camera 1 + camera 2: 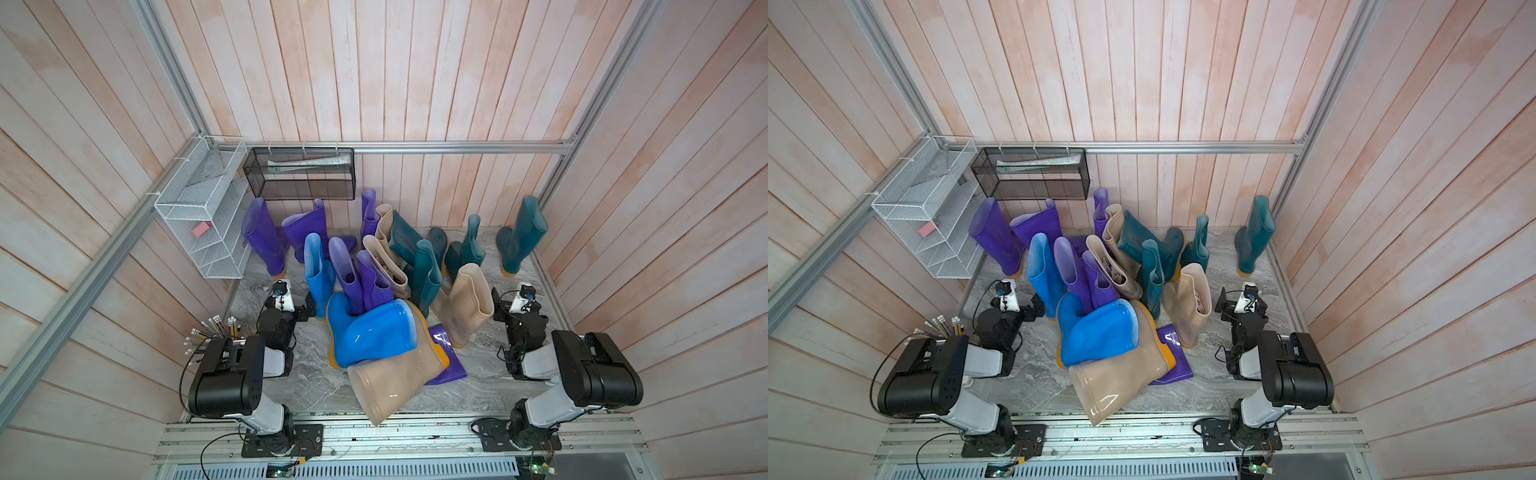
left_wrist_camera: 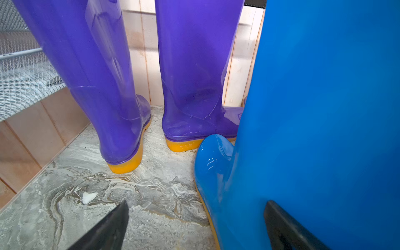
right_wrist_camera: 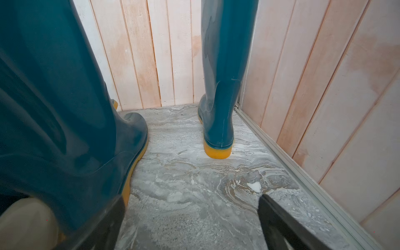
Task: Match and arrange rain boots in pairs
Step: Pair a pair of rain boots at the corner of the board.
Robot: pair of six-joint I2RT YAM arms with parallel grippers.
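Seemingly little was done: the rain boots (image 1: 374,332) stood and lay jumbled, unpaired, at centre frame in both top views, while the left gripper (image 2: 194,227) and right gripper (image 3: 192,225) gaped wide, empty.

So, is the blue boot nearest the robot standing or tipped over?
Tipped over. The blue boot lies on its side over a fallen beige boot, with its orange sole turned sideways.
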